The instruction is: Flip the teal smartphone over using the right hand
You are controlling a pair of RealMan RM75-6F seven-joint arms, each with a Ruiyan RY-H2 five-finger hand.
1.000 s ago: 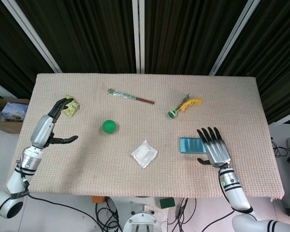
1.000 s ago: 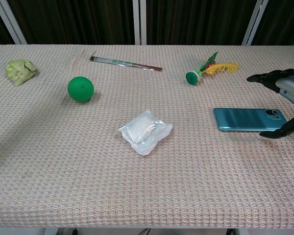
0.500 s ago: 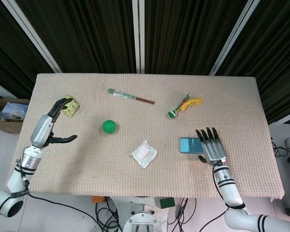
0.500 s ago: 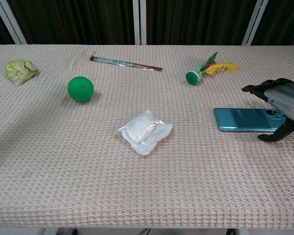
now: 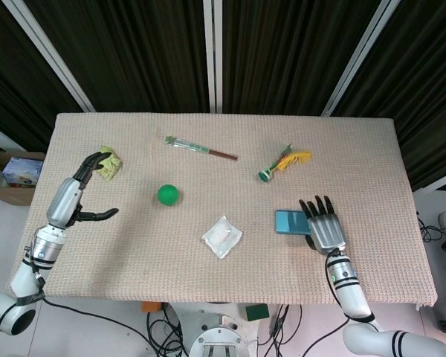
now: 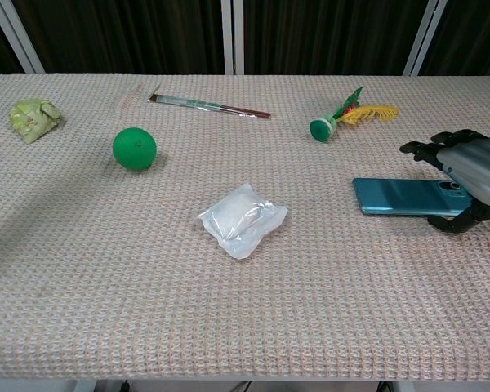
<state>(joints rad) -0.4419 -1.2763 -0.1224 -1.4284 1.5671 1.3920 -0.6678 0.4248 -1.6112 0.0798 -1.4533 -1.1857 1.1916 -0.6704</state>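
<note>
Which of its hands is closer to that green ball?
The left. The left hand hovers a moderate gap to one side of the green ball; the right hand is far off on the other side, over the teal smartphone.

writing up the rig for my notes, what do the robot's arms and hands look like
Both arms are glossy silver-white tubes with black bands at the joints. The right arm shows a small green mark near the wrist. The right hand has a grey metallic back and black fingers; the left hand has the same black fingers on a silver forearm. No sleeves, but loose black cables on the arms.
</note>
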